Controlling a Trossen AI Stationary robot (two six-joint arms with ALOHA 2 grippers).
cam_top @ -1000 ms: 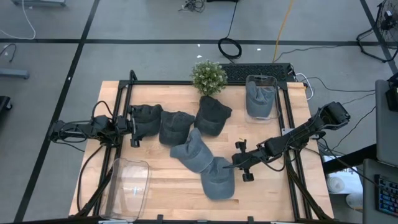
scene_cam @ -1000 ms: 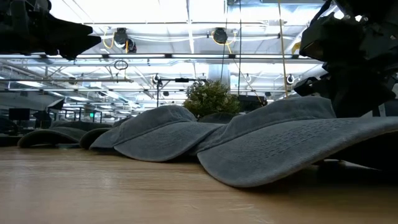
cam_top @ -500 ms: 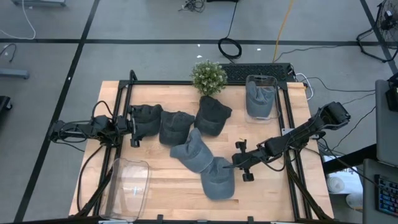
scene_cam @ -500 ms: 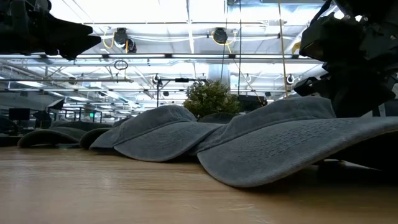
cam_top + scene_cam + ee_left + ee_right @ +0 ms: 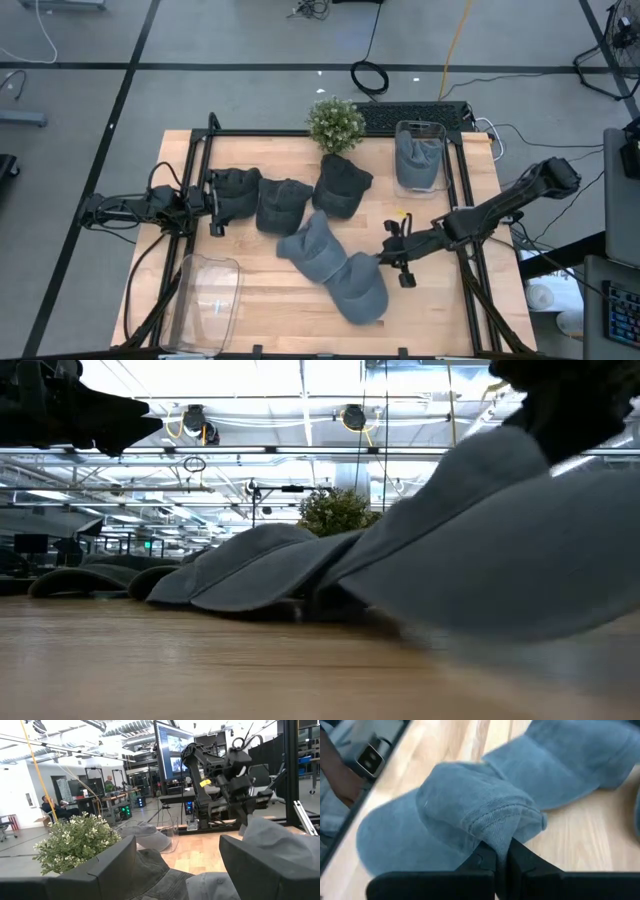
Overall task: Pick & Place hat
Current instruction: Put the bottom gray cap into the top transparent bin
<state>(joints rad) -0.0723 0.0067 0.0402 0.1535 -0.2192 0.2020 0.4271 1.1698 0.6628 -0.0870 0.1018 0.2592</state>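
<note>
Several dark grey caps lie on the wooden table [image 5: 260,300]. The nearest cap [image 5: 358,290] [image 5: 500,560] [image 5: 445,815] is in my right gripper [image 5: 392,258] [image 5: 501,857], which is shut on it from the cap's right side. It overlaps a second cap [image 5: 310,245] that rests on the table. Three more caps [image 5: 285,200] sit in a row farther back. My left gripper [image 5: 212,207] [image 5: 177,870] waits open at the left edge of the leftmost cap [image 5: 235,190]. My right gripper pinches a bunched fold of the cap's crown cloth [image 5: 502,832] between its two fingers, on the cap's right-hand side. It comes slanting down from the table's right. The cap is tipped up on that side, while its left part stays low beside the neighbouring cap.
A clear bin [image 5: 418,160] at the far right holds another cap. An empty clear bin [image 5: 205,295] stands at the near left. A potted plant [image 5: 335,123] sits at the far edge. A black frame rail [image 5: 460,200] runs along the table's right side.
My right gripper, shut on the cap, has moved up and a little toward the table's right. The cap's right side has risen off the table, and the cap has tipped and turned about, its near end swinging rightward. The left arm has kept still.
</note>
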